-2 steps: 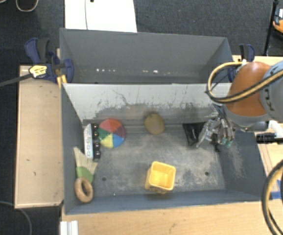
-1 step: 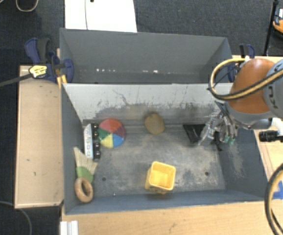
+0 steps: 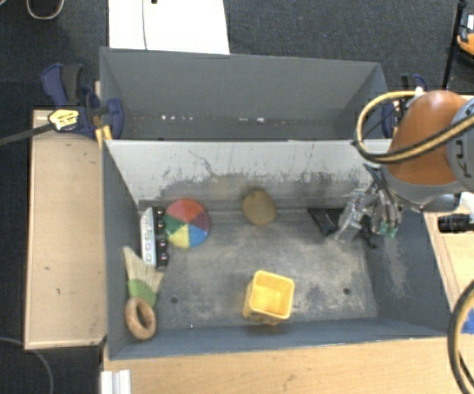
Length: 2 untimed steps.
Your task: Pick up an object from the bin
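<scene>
My gripper (image 3: 366, 220) hangs at the bin's right side, near the back wall, under the orange wrist cover. A small black block (image 3: 325, 219) lies just left of it on the bin floor, close to the fingers. Whether anything sits between the fingers is hidden. A tan, rounded potato-like lump (image 3: 259, 208) rests at the back middle. A yellow cup-shaped block (image 3: 270, 296) stands upright at the front middle.
At the left side lie a multicoloured ball (image 3: 188, 223), a black-and-white remote-like bar (image 3: 152, 238), a shuttlecock (image 3: 141, 277) and a wooden ring (image 3: 141, 318). The bin's walls slope inward around the floor.
</scene>
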Each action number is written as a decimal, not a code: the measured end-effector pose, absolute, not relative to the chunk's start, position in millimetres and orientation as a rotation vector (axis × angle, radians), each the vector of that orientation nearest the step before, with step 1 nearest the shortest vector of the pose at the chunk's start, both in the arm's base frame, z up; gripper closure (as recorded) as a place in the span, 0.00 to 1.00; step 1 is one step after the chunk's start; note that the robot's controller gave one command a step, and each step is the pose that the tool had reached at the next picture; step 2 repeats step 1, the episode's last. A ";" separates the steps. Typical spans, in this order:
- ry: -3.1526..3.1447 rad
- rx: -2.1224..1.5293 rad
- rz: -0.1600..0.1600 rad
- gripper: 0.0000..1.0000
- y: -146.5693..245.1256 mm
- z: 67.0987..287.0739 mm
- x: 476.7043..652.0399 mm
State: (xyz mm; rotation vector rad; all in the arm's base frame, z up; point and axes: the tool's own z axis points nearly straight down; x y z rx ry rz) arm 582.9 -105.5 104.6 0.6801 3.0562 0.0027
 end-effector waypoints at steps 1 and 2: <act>3.053 0.678 0.003 1.00 -105.7 114.7 583.8; 3.053 0.678 0.003 1.00 -105.7 114.7 583.8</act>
